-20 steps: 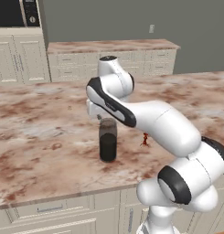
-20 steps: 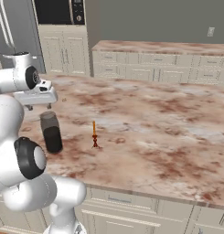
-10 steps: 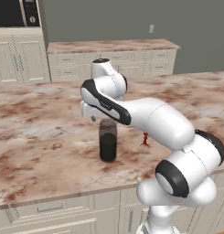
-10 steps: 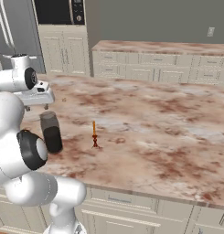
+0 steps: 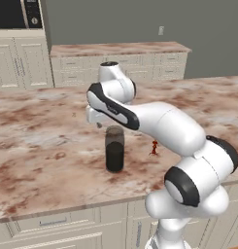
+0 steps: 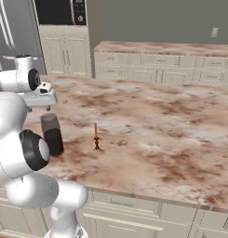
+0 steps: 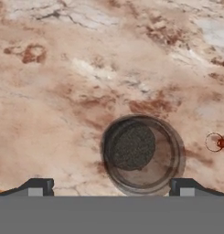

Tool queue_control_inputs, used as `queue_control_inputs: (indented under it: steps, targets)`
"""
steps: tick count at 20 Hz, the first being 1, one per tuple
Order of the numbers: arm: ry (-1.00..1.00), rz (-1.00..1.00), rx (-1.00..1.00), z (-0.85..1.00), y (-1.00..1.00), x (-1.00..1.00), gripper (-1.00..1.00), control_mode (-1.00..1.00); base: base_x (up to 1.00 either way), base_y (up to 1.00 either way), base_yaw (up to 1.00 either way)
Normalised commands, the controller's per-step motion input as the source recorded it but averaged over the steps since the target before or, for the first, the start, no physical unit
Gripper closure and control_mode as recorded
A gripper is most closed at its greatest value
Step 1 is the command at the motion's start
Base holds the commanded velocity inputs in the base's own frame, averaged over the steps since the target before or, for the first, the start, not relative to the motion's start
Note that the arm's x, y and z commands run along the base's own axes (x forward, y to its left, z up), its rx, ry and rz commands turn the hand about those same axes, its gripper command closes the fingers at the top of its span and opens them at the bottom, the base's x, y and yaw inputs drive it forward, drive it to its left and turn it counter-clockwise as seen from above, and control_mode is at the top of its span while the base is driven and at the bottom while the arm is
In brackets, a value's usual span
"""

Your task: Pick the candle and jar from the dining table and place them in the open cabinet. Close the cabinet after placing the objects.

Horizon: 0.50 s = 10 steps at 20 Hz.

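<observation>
A: From the left base view, the white arm's hand has shifted only slightly within the last second, and the end effector (image 5: 102, 123) still hangs just above the dark grey translucent cylindrical jar (image 5: 114, 149) with black contents, on the reddish-brown and beige marble bench (image 5: 38, 146).

B: What does that mean for the task?

A: It looks like lining up for the first pick; nothing is lifted yet. The thin orange taper candle (image 5: 154, 148) on its dark holder shows here as little more than a red speck beside the arm.

B: And the right base view?

A: There the candle (image 6: 96, 136) stands upright and clear, near the jar (image 6: 52, 134) but apart from it. The arm's own body covers part of the jar.

B: The hand view?

A: It looks straight down into the jar (image 7: 141, 154), with the end effector (image 7: 111, 186) spread wide, one fingertip (image 7: 38, 186) well off to each side. The jar sits off-centre, nearer one fingertip. The candle (image 7: 220, 143) lies at the frame's edge.
</observation>
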Motion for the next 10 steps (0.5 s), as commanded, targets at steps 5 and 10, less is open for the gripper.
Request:
queue_control_inputs:
  steps: [5, 10]
  targets:
    - [0.0, 0.01, 0.02, -0.01, -0.05, 0.03, -1.0, -1.0, 0.0, 0.0, 0.0]
    - [0.0, 0.0, 0.0, -0.07, 0.0, 0.0, -1.0, -1.0, 0.0, 0.0, 0.0]
